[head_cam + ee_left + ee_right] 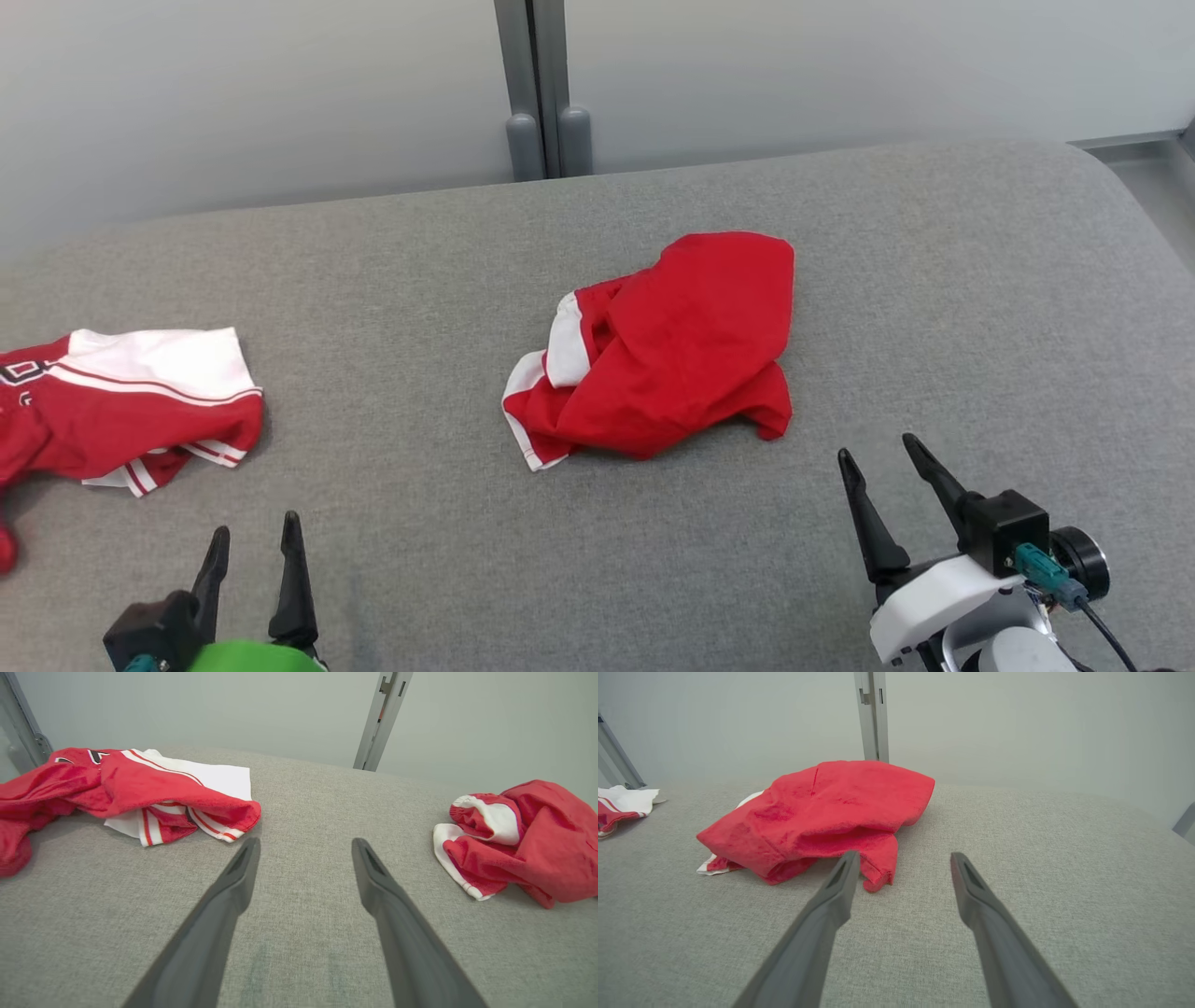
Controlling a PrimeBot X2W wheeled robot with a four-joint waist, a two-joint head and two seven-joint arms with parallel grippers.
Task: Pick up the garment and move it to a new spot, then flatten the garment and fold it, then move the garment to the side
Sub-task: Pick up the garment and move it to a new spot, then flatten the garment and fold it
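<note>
Your crumpled red garment (663,355) lies loose near the middle of the grey padded surface (952,280).
White trim shows along its left side. Your right end effector (878,446) stands wide and empty, near the heap's near-right corner but apart from it. Your left end effector (257,523), also wide and empty, sits by the near edge, close to a red-and-white jersey (131,411) bunched at the left edge.

Crumpled red garment (667,350) with white trim, in a heap on grey upholstered surface (934,308).
</note>
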